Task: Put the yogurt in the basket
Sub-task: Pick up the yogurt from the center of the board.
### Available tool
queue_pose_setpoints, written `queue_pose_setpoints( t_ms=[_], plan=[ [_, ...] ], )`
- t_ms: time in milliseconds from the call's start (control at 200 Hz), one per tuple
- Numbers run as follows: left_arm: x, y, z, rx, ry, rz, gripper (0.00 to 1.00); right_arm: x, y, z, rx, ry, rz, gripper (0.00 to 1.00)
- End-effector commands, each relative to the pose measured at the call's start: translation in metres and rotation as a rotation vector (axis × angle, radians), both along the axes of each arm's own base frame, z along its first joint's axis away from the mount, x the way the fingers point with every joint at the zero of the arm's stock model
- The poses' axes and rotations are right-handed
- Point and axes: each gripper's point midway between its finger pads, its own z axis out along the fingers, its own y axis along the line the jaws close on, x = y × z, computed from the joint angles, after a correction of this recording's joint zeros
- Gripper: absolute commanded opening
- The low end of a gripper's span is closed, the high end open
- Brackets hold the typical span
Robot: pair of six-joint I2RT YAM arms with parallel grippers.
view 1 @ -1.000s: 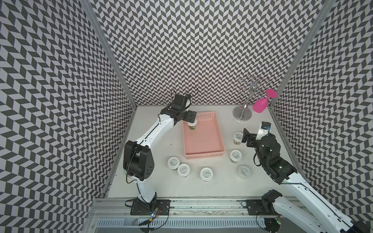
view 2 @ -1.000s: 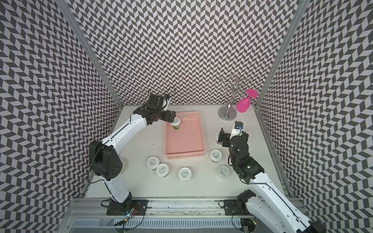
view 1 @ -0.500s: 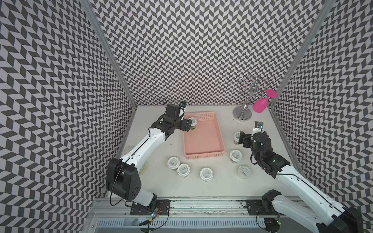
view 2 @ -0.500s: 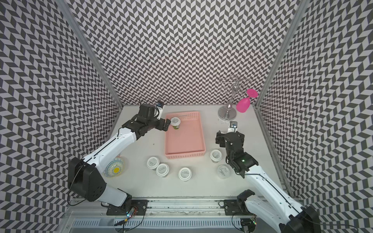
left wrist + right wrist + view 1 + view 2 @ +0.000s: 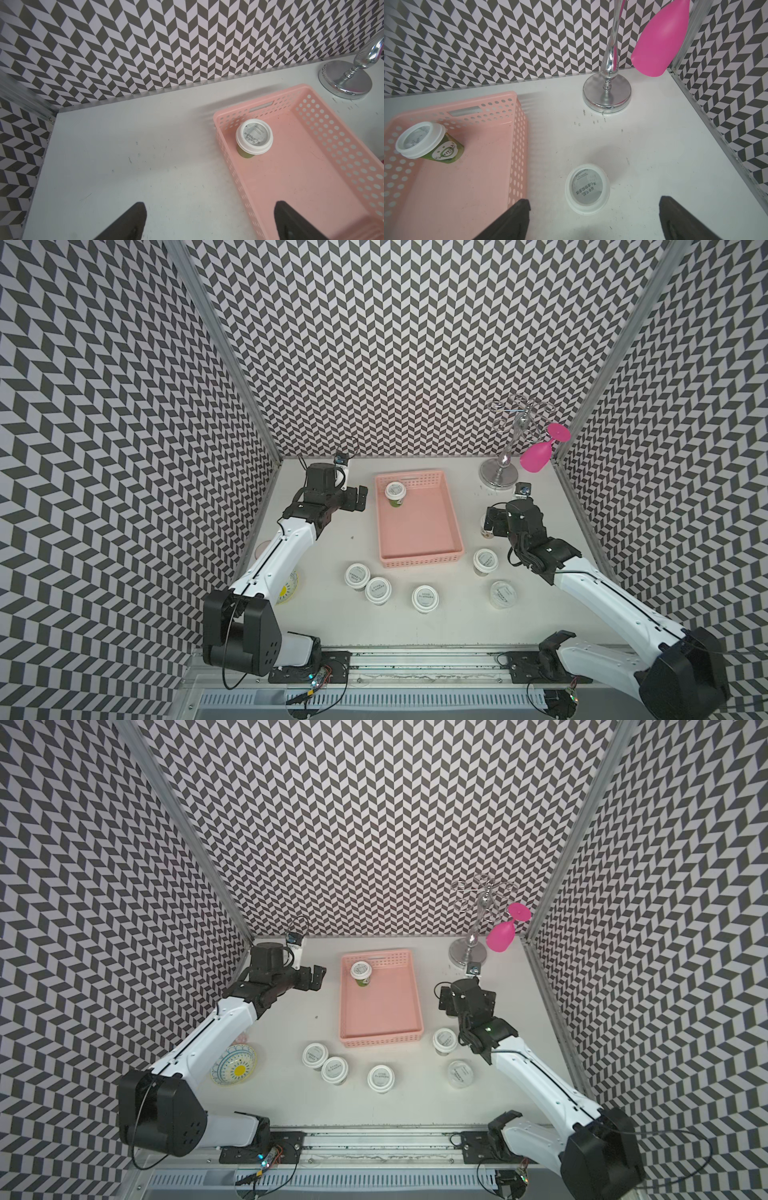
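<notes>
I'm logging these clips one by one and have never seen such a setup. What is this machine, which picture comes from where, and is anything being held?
Two white robot arms are mounted at the near edge of a table. Each ends in a two-fingered gripper. The two wide pictures come from one overhead camera pair, and the two close-ups come from cameras on the arms' wrists.

On the table lies a pink basket with one green yogurt tub standing inside. Six more tubs are still outside it. Three stand in front of the basket, two stand nearer the right arm, and one is at the right gripper.

There is also a patterned bowl and a chrome stand with a pink glass on it.

The left gripper and the right gripper are both open and hold nothing.
</notes>
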Motion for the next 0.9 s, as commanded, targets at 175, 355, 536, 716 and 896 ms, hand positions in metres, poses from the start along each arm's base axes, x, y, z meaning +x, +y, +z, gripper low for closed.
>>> queue_pose_setpoints(
  t_ms=[175,355,536,716,896],
  plan=[
    [0.002,0.019,0.024,-0.096,-0.075,0.029,1.00,0.017,0.012,-0.012,0.041,0.075,-0.009,1.00],
    [0.002,0.026,0.025,-0.104,-0.085,0.041,1.00,0.025,0.009,-0.026,0.033,0.121,-0.032,0.99],
    [0.002,0.028,0.028,-0.111,-0.085,0.043,1.00,0.033,0.003,-0.040,0.053,0.164,-0.059,1.00],
    [0.002,0.028,0.027,-0.116,-0.084,0.040,1.00,0.038,-0.001,-0.055,0.109,0.219,-0.069,1.00],
    [0.003,0.032,0.023,-0.113,-0.081,0.048,1.00,0.045,0.002,-0.064,0.119,0.283,-0.061,1.00]
  ],
)
